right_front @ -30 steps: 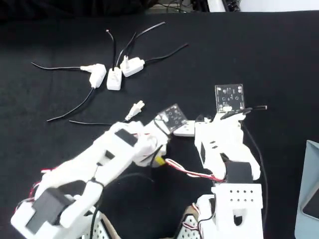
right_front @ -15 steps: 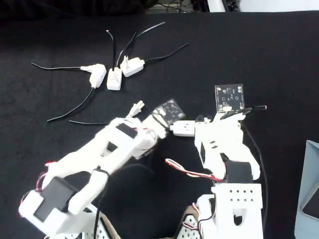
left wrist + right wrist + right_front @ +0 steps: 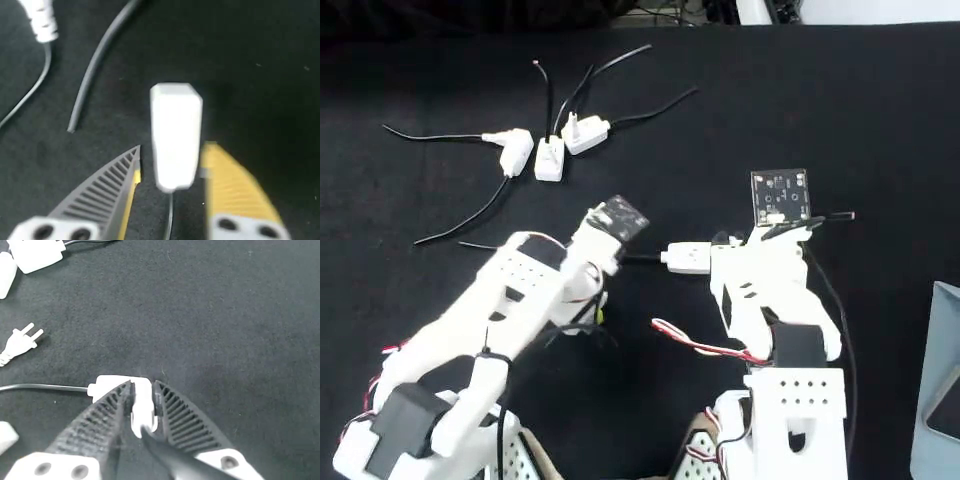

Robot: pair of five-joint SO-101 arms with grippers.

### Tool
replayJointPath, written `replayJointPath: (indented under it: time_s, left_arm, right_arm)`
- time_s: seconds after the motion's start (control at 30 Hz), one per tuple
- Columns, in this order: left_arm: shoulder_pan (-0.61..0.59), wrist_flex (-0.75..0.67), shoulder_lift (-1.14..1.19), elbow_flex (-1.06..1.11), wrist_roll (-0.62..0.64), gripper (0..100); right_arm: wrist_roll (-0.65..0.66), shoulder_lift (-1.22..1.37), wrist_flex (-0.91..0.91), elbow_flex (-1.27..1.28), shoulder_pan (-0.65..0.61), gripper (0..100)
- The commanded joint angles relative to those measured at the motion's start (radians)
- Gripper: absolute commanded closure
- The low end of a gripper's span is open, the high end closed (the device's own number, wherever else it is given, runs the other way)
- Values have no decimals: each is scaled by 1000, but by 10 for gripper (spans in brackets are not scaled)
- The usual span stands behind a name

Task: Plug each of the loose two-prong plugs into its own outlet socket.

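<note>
**Right gripper** [image 3: 143, 386]: fingers closed tight on a white plug that sat in a white socket [image 3: 111, 385] near the middle of the black table [image 3: 840, 120]. The socket's cord ran toward the left arm.

**Loose plug** [image 3: 20, 342]: lay on the table near that socket, prongs bare.

**Left gripper** [image 3: 172, 149]: fingers [image 3: 115, 175] narrowly apart on either side of a white block [image 3: 175, 130] on a thin cord, one finger just clear of it. The block was too blurred to tell plug from socket.

**Three white corded pieces** [image 3: 548, 158]: lay grouped farther back, well apart from both grippers.
</note>
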Motion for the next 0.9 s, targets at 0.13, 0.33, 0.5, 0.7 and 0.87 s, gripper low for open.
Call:
replayJointPath:
  time_s: [0.13,0.33,0.5,0.7,0.87]
  left_arm:
    - [-225,-9,-8,-151,-41,687]
    - [-314,-38,-20,-162,-80,687]
    - [-314,101,-77,-199,-75,689]
    - [-397,184,-279,-154,-72,747]
    - [-558,186,-443,-27,-40,748]
  right_arm:
    - [8,-10,-14,-47,11,986]
    - [8,-10,-14,-36,-41,986]
    - [8,-10,-14,-36,-100,986]
    - [8,-8,-49,-45,-247,979]
    - [9,-7,-78,-41,-391,976]
